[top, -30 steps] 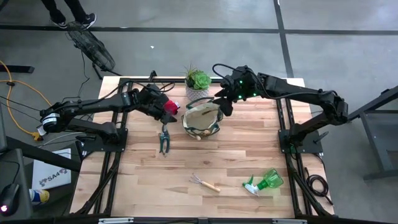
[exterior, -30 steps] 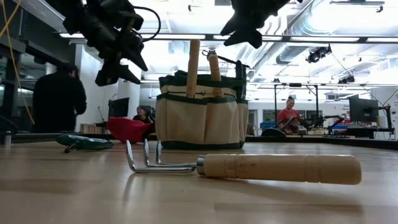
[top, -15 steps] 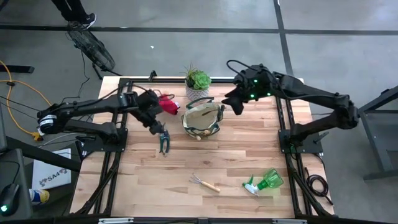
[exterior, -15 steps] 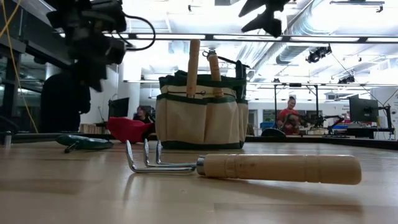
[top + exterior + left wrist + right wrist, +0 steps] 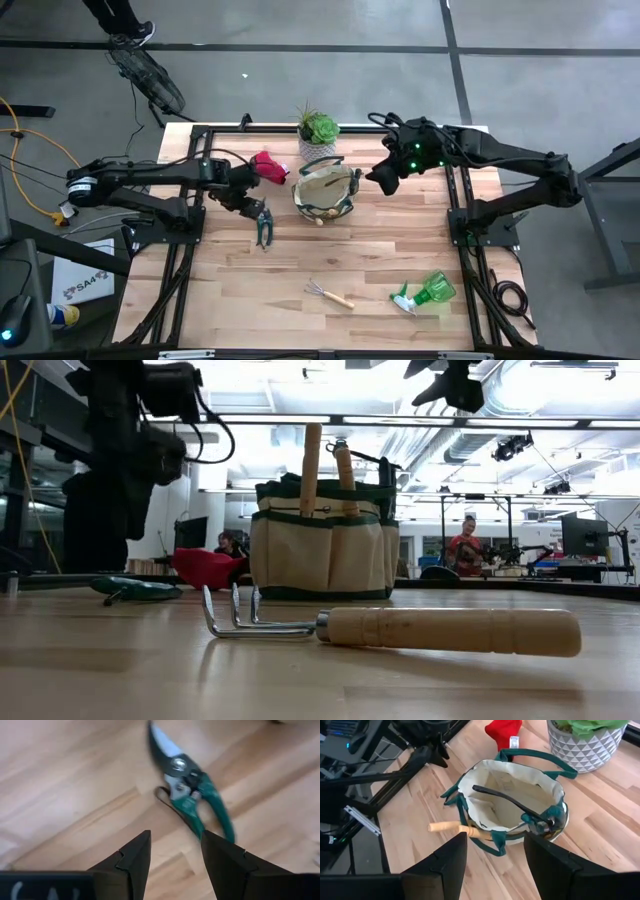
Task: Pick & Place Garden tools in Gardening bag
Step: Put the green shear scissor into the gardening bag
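Observation:
The tan gardening bag [image 5: 326, 192] stands upright at the table's far middle. Two wooden trowel handles [image 5: 312, 460] stick up out of it, and dark pruning shears [image 5: 520, 806] lie inside. Green-handled pruning shears [image 5: 264, 229] lie flat on the table left of the bag. My left gripper [image 5: 252, 207] is open just above and beside them, and they show ahead of its fingers in the left wrist view [image 5: 192, 795]. The red glove [image 5: 268, 166] lies on the table behind them. My right gripper [image 5: 378, 178] is open and empty, raised to the right of the bag.
A succulent in a white pot [image 5: 317, 135] stands just behind the bag. A hand rake [image 5: 330, 294] and a green spray bottle [image 5: 427, 293] lie near the table's front edge. People show in the room beyond the table [image 5: 465, 545].
My left gripper has gone from above the red glove toward the table's near edge and down, and now stands over the green-handled shears. My right gripper has drawn away from the bag toward the table's right edge. The glove and bag have stayed put.

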